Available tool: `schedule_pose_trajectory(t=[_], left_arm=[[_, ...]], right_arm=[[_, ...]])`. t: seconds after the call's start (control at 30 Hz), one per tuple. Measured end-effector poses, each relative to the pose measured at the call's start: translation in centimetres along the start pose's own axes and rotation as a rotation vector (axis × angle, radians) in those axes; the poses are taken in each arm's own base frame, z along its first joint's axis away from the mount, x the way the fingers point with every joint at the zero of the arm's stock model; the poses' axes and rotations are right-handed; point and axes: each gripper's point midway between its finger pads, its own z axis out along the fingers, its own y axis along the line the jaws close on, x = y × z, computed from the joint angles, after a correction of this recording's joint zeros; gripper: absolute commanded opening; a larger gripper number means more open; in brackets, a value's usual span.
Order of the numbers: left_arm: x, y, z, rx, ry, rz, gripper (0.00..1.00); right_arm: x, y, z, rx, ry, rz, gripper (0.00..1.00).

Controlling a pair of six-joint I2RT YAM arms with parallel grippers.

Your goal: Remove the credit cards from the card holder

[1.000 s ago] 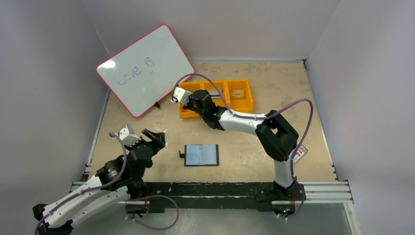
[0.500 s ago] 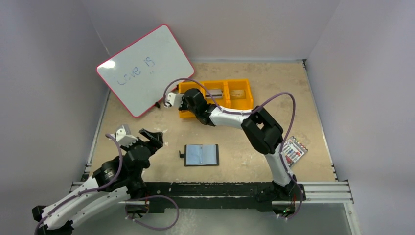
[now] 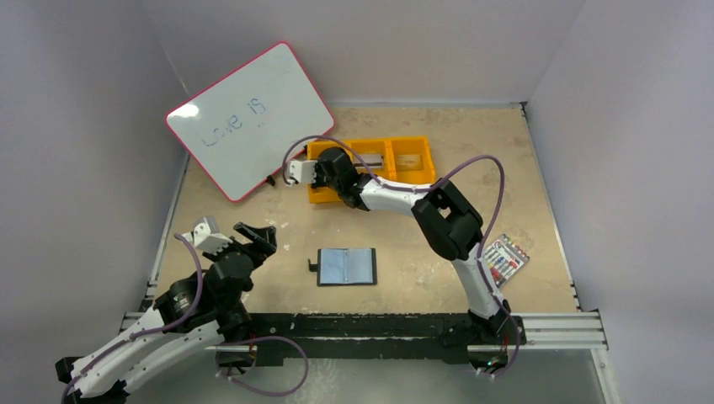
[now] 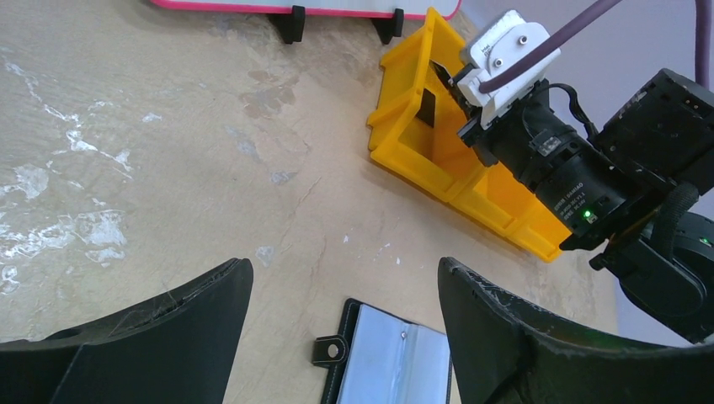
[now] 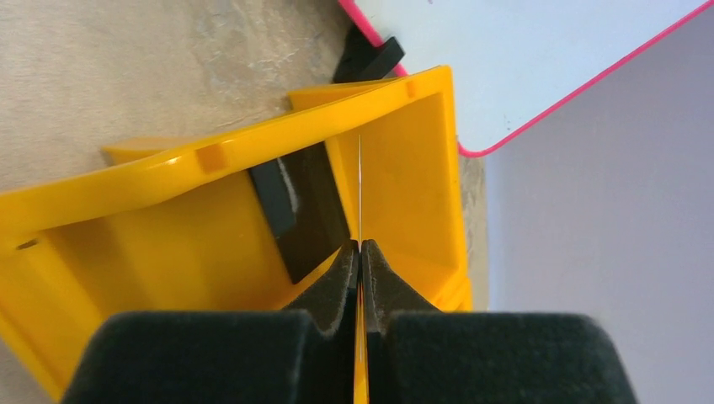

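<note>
The black card holder (image 3: 346, 266) lies open on the table, its clear sleeves up and its snap tab to the left; it also shows in the left wrist view (image 4: 396, 362). My right gripper (image 3: 318, 178) is shut on a thin credit card (image 5: 359, 194), seen edge-on, over the left compartment of the orange tray (image 3: 412, 181). A black card (image 5: 299, 210) leans inside that compartment. A silvery card (image 3: 370, 156) and a pale card (image 3: 407, 160) lie in the other compartments. My left gripper (image 3: 257, 236) is open and empty, left of the holder.
A pink-framed whiteboard (image 3: 248, 118) stands at the back left, close to the tray's left end. A pack of coloured markers (image 3: 503, 259) lies at the front right, beside the right arm's base.
My right gripper has moved lower over the tray's left compartment, still holding the card. My left arm has drifted slightly left.
</note>
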Motion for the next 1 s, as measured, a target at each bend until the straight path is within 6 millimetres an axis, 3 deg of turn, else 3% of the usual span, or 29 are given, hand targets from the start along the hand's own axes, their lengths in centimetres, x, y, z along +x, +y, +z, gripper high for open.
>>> schedule_pose_trajectory(t=[0.13, 0.47, 1.0], left_arm=[[0.0, 0.0, 0.0, 0.001, -0.001, -0.001, 0.80], [-0.2, 0.0, -0.2, 0.009, -0.004, -0.013, 0.80], [-0.3, 0.1, -0.2, 0.011, -0.006, -0.016, 0.79]], right_arm=[[0.4, -0.7, 1.0, 0.009, 0.004, -0.012, 0.01], [1.4, 0.8, 2.5, -0.045, 0.019, -0.051, 0.13], [1.3, 0.5, 2.5, -0.047, 0.021, -0.062, 0.18]])
